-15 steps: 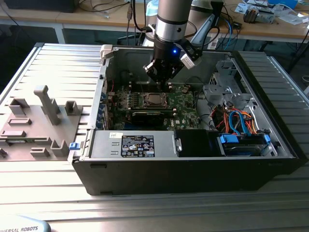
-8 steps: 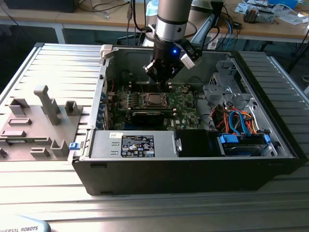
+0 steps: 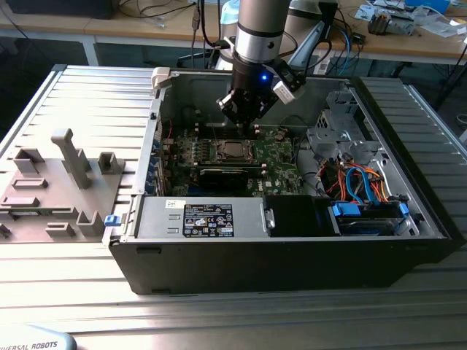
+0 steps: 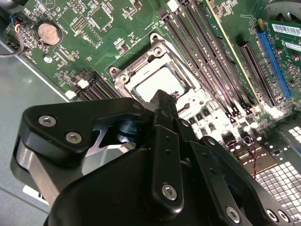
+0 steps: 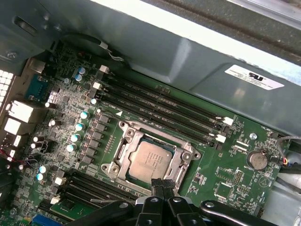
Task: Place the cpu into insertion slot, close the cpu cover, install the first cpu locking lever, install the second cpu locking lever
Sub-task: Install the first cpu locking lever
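The cpu (image 5: 151, 160) (image 4: 159, 81), a dull silver square, lies in the insertion slot (image 3: 233, 151) on the green board inside the open computer case. The silvery cpu cover (image 5: 123, 151) (image 4: 143, 66) lies flat around it, and the chip shows through its square opening. My gripper (image 5: 162, 183) (image 4: 163, 100) (image 3: 243, 120) hangs over one edge of the cover with its black fingertips pressed together and nothing between them. Whether the tips touch the metal I cannot tell.
Long black memory slots (image 5: 160, 107) run beside the socket, and a coin battery (image 5: 257, 160) sits near it. A black expansion card (image 3: 226, 173), the power supply (image 3: 201, 219) and a cabled drive cage (image 3: 365, 191) crowd the case. A grey fixture tray (image 3: 58, 182) lies at the exterior view's left.
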Robot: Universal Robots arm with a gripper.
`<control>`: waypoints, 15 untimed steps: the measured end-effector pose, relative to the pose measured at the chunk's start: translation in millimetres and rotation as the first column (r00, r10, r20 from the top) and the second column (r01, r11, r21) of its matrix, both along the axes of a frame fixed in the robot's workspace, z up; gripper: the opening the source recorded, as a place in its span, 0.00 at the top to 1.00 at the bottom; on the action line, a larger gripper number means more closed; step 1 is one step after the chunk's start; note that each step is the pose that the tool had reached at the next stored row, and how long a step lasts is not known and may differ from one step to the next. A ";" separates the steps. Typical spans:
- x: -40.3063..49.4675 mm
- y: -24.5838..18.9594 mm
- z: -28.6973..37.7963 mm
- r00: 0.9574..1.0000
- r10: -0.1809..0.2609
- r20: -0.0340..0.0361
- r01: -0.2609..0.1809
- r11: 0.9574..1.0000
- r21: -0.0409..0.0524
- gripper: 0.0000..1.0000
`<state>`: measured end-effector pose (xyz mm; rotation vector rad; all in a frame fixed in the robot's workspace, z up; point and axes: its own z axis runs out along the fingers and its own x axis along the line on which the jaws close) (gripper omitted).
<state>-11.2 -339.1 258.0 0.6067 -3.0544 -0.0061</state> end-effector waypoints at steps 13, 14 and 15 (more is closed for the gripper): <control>0.0 0.0 0.0 1.000 0.009 0.000 -0.009 1.000 0.000 0.89; 0.0 0.0 0.0 1.000 0.010 0.000 -0.010 1.000 0.000 0.89; 0.0 0.0 0.0 1.000 0.010 0.000 -0.010 1.000 0.000 0.89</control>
